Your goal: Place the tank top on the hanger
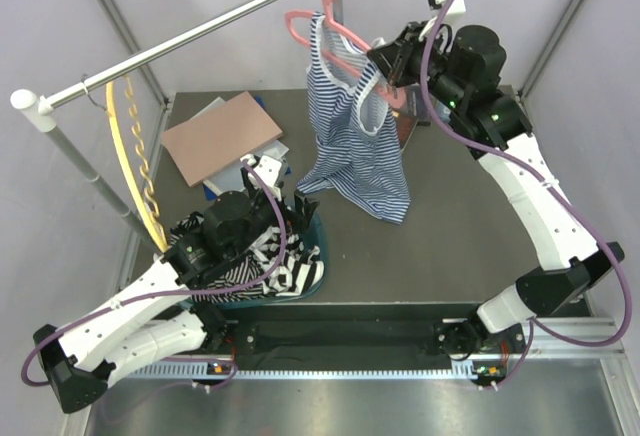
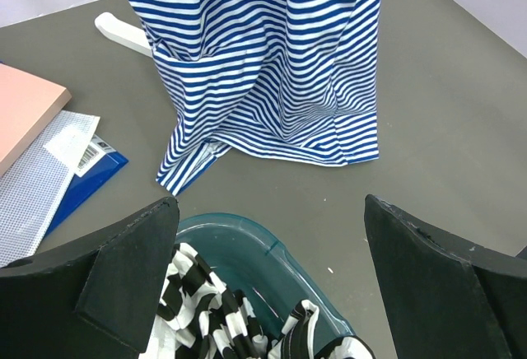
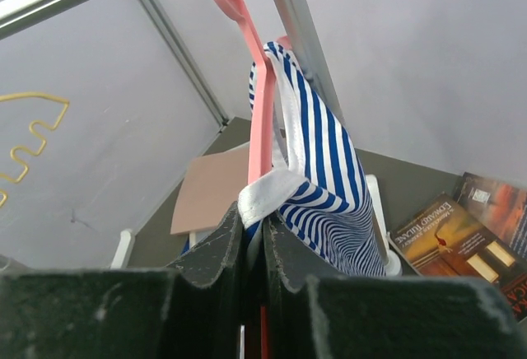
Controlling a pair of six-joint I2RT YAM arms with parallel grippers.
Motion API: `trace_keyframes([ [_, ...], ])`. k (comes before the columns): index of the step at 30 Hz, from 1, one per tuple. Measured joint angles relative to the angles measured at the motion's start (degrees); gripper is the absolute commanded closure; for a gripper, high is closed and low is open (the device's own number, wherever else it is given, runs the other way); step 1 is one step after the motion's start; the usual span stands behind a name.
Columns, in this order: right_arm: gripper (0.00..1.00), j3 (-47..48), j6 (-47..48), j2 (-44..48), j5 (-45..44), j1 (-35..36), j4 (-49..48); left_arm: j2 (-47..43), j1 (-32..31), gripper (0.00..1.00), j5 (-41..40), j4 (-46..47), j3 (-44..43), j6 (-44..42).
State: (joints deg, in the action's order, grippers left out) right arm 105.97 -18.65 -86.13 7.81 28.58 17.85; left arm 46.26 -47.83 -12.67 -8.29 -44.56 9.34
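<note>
Up at the far edge of the tabletop (image 1: 450, 236), the tank top (image 1: 355, 146) hangs from the hanger (image 1: 329, 6), whose hook sits by the right end of the rail (image 1: 200, 31); the cloth drops down and its hem lies crumpled on the tabletop, toward the middle. The right gripper (image 3: 254, 252) is raised to the hanger's right arm, jaws pressed together on the pink plastic and the pale-edged strap that lies over it - the wrist view shows both caught between the fingers (image 3: 210, 252). The left gripper (image 2: 268, 268) hovers well above the tabletop's near left corner, jaws spread wide and holding nothing; below it sits a teal basin (image 2: 263, 240) with black-and-white striped garments (image 1: 270, 261) in it. A yellow hanger (image 1: 130, 146) hangs at the rail's left end; a tan board (image 1: 222, 136) lies toward the far left corner.
</note>
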Motion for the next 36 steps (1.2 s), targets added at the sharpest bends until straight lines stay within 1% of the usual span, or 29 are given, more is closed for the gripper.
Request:
trace_keyframes([
  [1,0.64,-0.37,0.0,0.17,0.13,0.0,-0.28,0.0,0.0,0.01,-0.07,0.0,0.0,0.0],
  [2,0.55,-0.83,0.0,0.37,0.31,0.0,-0.46,0.0,0.0,0.01,-0.09,-0.02,0.0,0.0],
  [3,0.48,-1.42,-0.11,0.7,0.48,0.0,-0.57,0.0,0.0,0.01,-0.15,-0.04,0.0,0.0],
  [4,0.37,-1.92,0.07,1.07,0.74,-0.02,-0.52,0.0,0.0,0.01,-0.2,-0.09,0.0,0.0],
  [6,0.29,-2.62,0.13,1.66,1.2,-0.13,-0.37,0.0,-0.02,0.01,-0.26,-0.2,0.0,0.02],
  [7,0.2,-2.91,0.44,1.99,1.49,-0.22,-0.39,0.0,0.0,0.01,-0.26,-0.35,0.0,0.02],
  [9,0.14,-2.95,0.92,2.47,2.1,-0.26,-0.28,0.0,0.0,0.01,-0.26,-0.55,0.0,0.02],
  [10,0.06,-2.95,1.2,2.75,2.45,-0.26,-0.28,0.02,0.0,0.01,-0.28,-0.63,0.0,0.02],
  [11,0.02,-2.95,1.36,2.91,2.62,-0.26,-0.28,0.02,-0.02,0.01,-0.26,-0.7,0.0,0.02],
  [12,0.0,-2.95,1.68,3.15,2.8,-0.26,-0.28,0.02,0.0,0.01,-0.26,-0.83,0.0,0.04],
  [16,0.0,-3.19,3.58,4.04,3.17,-0.26,-0.26,0.26,0.0,0.01,-0.26,-1.05,0.0,0.24],
  [19,0.0,-6.32,4.74,6.56,3.15,-0.26,-0.52,0.31,-0.02,0.01,-0.48,-1.55,0.0,0.66],
  [23,0.0,-17.11,5.86,14.4,1.77,-0.26,-2.47,0.22,0.0,0.01,-2.05,-2.43,0.11,1.79],
  [31,0.0,-41.33,7.61,35.56,-4.39,-0.26,-5.25,-2.69,0.0,0.01,-6.32,-4.72,2.82,5.77],
  [36,0.0,-53.96,7.69,42.75,-9.25,-0.9,-5.03,-6.14,0.0,0.01,-8.13,-6.8,5.14,8.68],
])
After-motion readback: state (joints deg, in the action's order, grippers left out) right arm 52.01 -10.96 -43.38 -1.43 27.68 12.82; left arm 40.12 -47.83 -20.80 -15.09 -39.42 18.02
